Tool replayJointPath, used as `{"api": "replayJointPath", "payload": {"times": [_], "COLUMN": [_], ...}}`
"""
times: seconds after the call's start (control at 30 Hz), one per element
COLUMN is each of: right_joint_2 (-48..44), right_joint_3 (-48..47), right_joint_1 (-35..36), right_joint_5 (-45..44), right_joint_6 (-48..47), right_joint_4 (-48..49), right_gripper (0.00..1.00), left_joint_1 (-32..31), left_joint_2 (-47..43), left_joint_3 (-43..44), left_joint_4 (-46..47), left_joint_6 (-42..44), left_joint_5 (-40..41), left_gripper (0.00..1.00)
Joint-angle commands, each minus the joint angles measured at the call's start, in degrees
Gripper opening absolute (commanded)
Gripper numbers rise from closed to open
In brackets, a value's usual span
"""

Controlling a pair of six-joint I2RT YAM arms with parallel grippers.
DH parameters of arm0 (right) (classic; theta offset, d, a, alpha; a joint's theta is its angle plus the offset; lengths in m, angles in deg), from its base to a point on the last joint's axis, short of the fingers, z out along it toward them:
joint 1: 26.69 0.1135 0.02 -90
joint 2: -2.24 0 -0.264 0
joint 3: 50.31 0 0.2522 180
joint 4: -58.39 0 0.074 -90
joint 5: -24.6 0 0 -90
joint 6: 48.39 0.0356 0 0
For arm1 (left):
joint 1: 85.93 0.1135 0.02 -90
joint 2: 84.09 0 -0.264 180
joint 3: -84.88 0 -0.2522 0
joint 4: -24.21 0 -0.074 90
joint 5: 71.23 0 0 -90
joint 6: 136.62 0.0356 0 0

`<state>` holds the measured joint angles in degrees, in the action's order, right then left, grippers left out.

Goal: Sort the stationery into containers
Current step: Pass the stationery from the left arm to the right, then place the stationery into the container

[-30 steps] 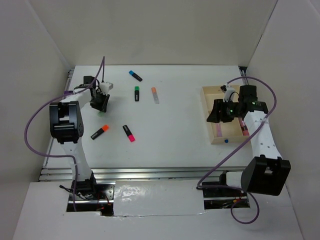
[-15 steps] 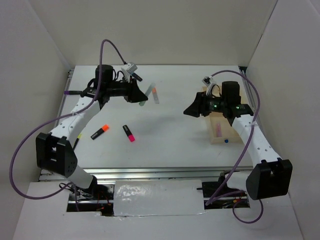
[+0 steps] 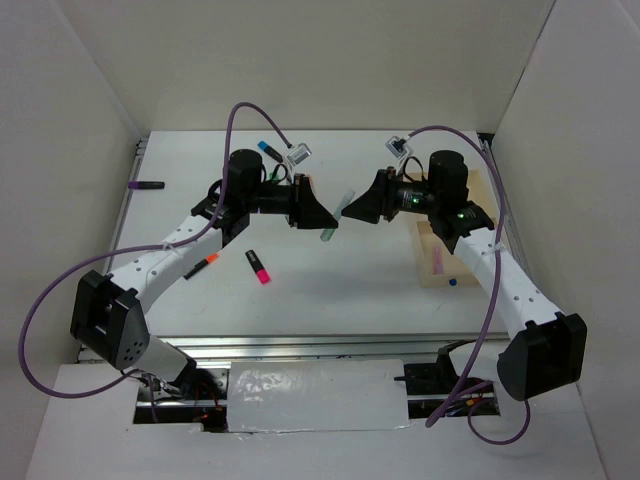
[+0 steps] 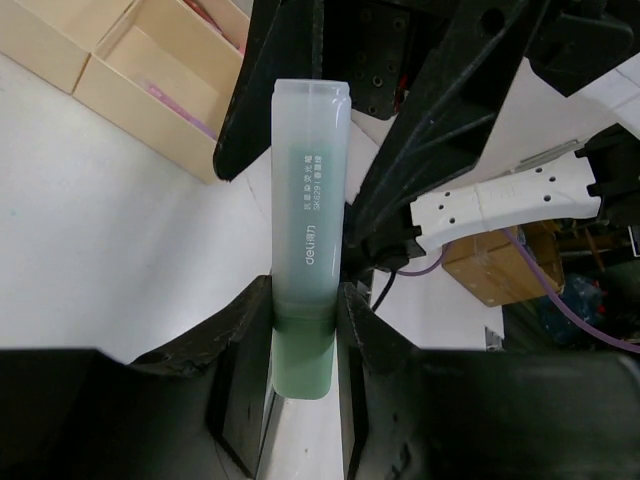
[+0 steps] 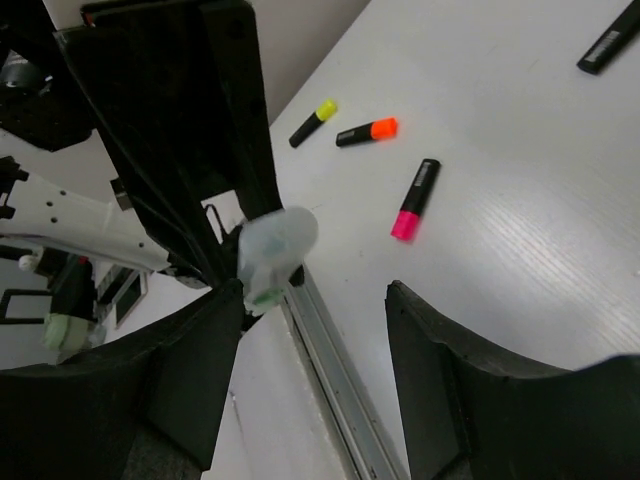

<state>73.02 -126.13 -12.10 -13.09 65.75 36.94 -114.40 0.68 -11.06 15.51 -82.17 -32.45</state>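
Both arms have swung in fast from their own sides. A second ago the left one was over on the left side and the right one sat over the tray [image 3: 432, 278]; now they meet nose to nose above the middle of the table. The left gripper [image 4: 303, 322] is pinching the green-capped end of a pale highlighter [image 4: 308, 200], with the clear body sticking out toward the other arm. The highlighter is off the table, tilted, between the two grippers.

The right gripper [image 5: 315, 292] has its jaws spread wide. In its own view the free end of the highlighter sits just inside one finger, but I can't tell whether it is touching yet.

It looks to me like a hand-over. The tray is on the right side, well apart from the left arm's reach, so the right arm would carry the highlighter there. Nothing has gone into a compartment in this step, and a pink marker [image 3: 259, 267], an orange one [image 5: 367, 131] and a yellow one [image 5: 313, 122] lie loose on the table
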Motion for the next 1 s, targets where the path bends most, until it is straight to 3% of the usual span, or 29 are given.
{"api": "replayJointPath", "payload": {"times": [0.0, 0.17, 0.23, 0.27, 0.33, 0.37, 0.4, 0.43, 0.47, 0.5, 0.53, 0.57, 0.67, 0.73, 0.87, 0.97], "right_joint_2": [1.0, 2.2, 2.7, 3.0, 3.0, 2.9, 2.8, 2.6, 2.2, 1.7, 1.5, 0.2, -2.6, -4.9, -9.2, -10.5], "right_joint_3": [-2.5, -3.8, -3.9, -3.9, -3.6, -3.5, -3.4, -3.5, -3.4, -3.5, -3.5, -3.7, -5.2, -4.9, -1.8, 0.4], "right_joint_1": [1.4, 1.7, 1.8, 1.7, 1.8, 1.6, 1.6, 1.1, 0.7, 0.1, -0.6, -2.5, -7.3, -10.0, -21.0, -24.4], "right_joint_5": [0.9, 1.7, 2.3, 3.0, 3.2, 3.4, 3.4, 3.4, 3.3, 3.3, 2.9, 2.2, -6.2, -12.3, -22.0, -28.1], "right_joint_6": [3.8, 5.6, 6.1, 6.7, 7.1, 6.9, 6.8, 5.9, 5.3, 3.3, 1.6, -0.7, -15.1, -23.5, -34.5, -39.3], "right_joint_4": [5.8, 7.2, 7.4, 9.0, 9.5, 9.5, 9.3, 8.7, 6.7, 5.8, 4.3, -0.8, -15.2, -22.6, -27.0, -27.6], "right_gripper": [0.66, 0.60, 0.48, 0.32, 0.19, 0.14, 0.05, 0.03, 0.01, 0.00, 0.00, 0.00, 0.00, 0.00, 0.00, 0.00], "left_joint_1": [-1.7, -2.6, -2.7, -2.7, -2.7, -2.7, -2.7, -2.6, -2.6, -2.0, -1.7, -1.2, 1.7, 3.8, 5.4, 5.0], "left_joint_2": [-2.2, -2.0, -1.9, -1.8, -1.8, -1.8, -1.8, -1.8, -1.8, -1.8, -1.8, -1.9, -2.2, -2.3, -5.1, -6.4], "left_joint_3": [-1.0, -1.7, -1.4, -1.2, -1.4, -1.4, -1.4, -0.8, -0.3, 1.5, 2.3, 3.1, 6.8, 8.4, 5.5, 3.3], "left_joint_4": [5.2, 7.7, 7.6, 7.3, 7.5, 7.4, 6.5, 5.6, 4.2, -0.9, -3.5, -4.9, -18.3, -24.7, -24.8, -23.3], "left_joint_6": [-4.1, -6.5, -6.1, -5.9, -5.9, -5.8, -5.4, -4.9, -2.7, -0.9, 1.3, 6.4, 18.4, 25.0, 29.4, 31.7], "left_joint_5": [0.2, -0.2, 0.0, 0.2, 0.2, 0.2, 0.6, 1.0, 1.7, 4.0, 4.8, 5.6, 11.7, 17.3, 25.6, 30.4], "left_gripper": [0.01, 0.01, 0.01, 0.01, 0.03, 0.07, 0.22, 0.29, 0.39, 0.60, 0.69, 0.88, 0.99, 0.99, 0.99, 0.99]}}
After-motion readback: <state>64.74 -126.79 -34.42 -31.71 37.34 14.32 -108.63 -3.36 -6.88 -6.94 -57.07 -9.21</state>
